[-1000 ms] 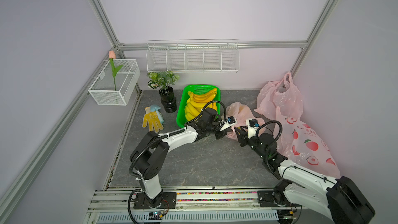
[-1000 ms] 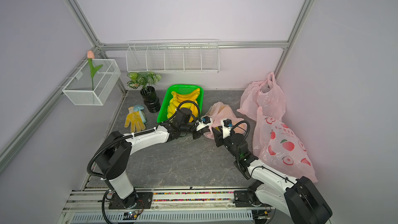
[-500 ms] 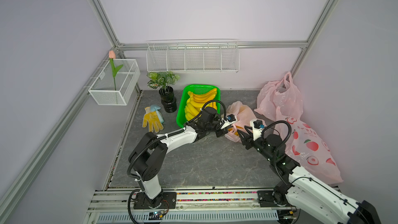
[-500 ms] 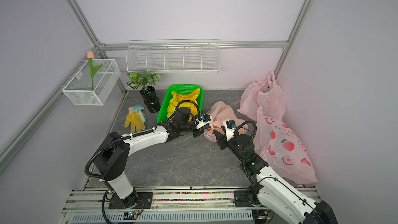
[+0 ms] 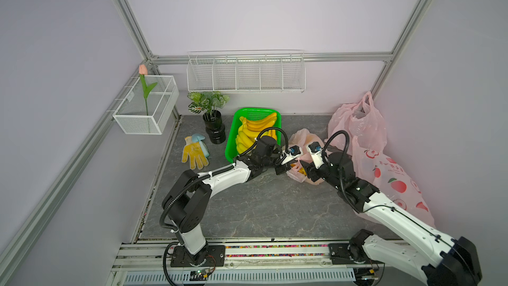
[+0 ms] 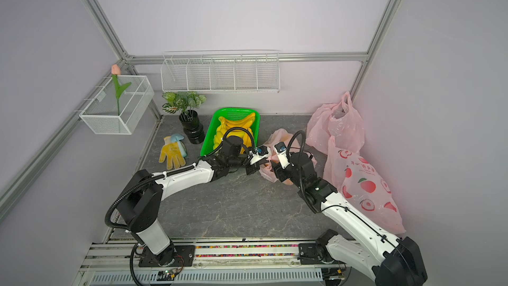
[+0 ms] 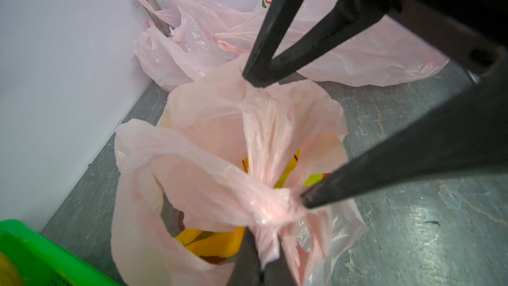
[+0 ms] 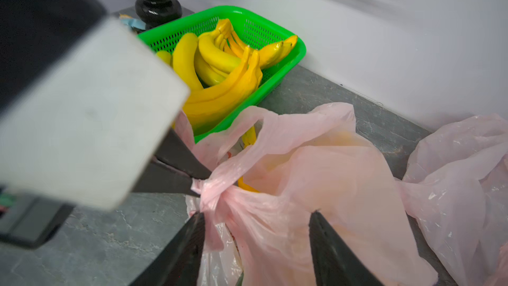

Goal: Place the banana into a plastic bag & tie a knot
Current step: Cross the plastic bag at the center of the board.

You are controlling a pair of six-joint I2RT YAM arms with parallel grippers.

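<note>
In a top view the plastic bag [image 5: 302,136] sat just right of the frame's centre, and the left wrist view showed the banana [image 7: 217,243] already inside it, under a loose knot [image 7: 270,209] of the handles. The left gripper [image 5: 287,167] stood at the knot's left side in the picture, clamped on a twisted handle end, while the right gripper [image 5: 303,167] stood at its right side with jaws apart around gathered plastic, not pinching it. Both were equally near; the tightening pull, I judged, would run left to right across the picture.
</note>
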